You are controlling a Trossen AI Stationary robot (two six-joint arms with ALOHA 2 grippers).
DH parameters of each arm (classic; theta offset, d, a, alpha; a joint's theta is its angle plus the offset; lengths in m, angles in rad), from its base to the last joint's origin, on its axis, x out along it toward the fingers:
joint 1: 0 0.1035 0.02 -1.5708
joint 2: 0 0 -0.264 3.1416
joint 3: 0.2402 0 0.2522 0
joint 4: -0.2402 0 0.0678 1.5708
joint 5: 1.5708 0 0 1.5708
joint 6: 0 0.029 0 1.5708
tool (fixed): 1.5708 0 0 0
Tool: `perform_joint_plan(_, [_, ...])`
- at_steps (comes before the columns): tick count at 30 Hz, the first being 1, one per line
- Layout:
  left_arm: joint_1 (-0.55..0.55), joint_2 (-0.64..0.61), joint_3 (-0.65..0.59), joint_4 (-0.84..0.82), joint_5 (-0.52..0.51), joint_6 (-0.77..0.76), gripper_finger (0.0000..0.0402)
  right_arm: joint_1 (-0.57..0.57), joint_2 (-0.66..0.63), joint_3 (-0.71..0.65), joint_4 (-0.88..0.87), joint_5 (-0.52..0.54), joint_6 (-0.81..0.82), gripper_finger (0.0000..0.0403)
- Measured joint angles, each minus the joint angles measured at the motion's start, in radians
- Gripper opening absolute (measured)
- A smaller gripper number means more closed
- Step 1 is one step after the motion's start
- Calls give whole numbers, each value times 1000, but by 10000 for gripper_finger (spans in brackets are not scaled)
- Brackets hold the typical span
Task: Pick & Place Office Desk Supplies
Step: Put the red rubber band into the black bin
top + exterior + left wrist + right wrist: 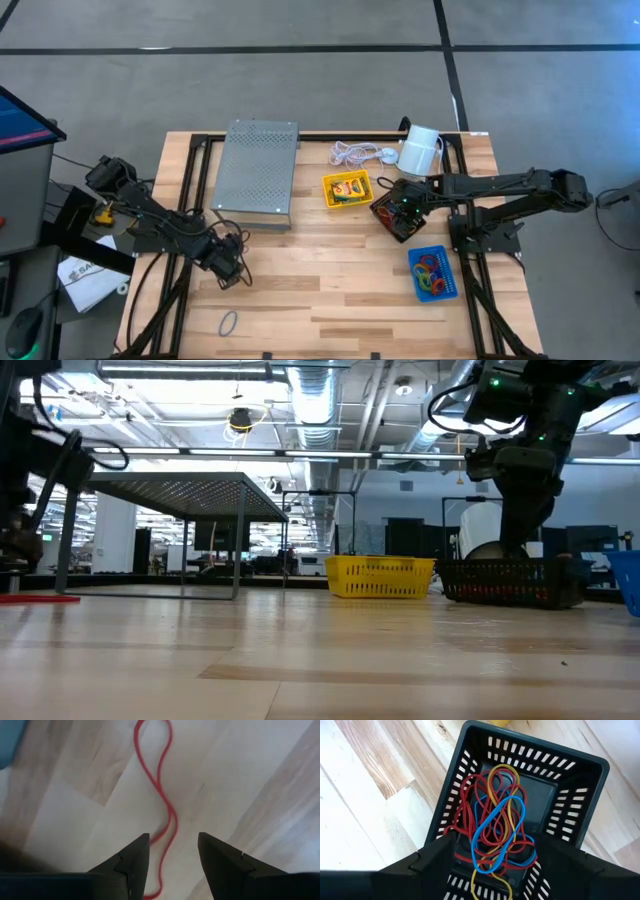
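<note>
Lying flat on pale wooden surface (260, 780), thin red rubber-band loop (162, 785) runs lengthwise out between spread left gripper (173, 852) jaws. Right gripper (492, 865) open above black mesh tray (570, 785) of bands.

No legible text or labels.

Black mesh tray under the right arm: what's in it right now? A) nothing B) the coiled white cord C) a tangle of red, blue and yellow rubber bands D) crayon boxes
C: the right wrist view looks straight down into the black mesh tray, and a tangle of red, blue and yellow rubber bands lies on its floor, with no crayon box or cord among them.
</note>
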Motion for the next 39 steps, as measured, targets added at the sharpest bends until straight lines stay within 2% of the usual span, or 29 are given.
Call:
perform_joint_plan(10, [4, -2, -89, 150, 0, 5, 163, 0, 0, 0, 17, 0, 1, 269])
perform_joint_plan(21, [5, -2, -104, 150, -51, 4, 157, 0, 0, 0, 50, -1, 2, 269])
perform_joint_plan(25, [26, -2, -105, 149, -41, -9, 116, 0, 0, 0, 52, -1, 3, 269])
perform_joint_plan(30, [54, -2, -106, 153, -7, -21, 20, 2, 0, 0, 59, -2, 3, 269])
perform_joint_plan(39, [58, 1, -99, 160, 45, -42, 1, 2, 0, 0, 71, -3, 2, 269])
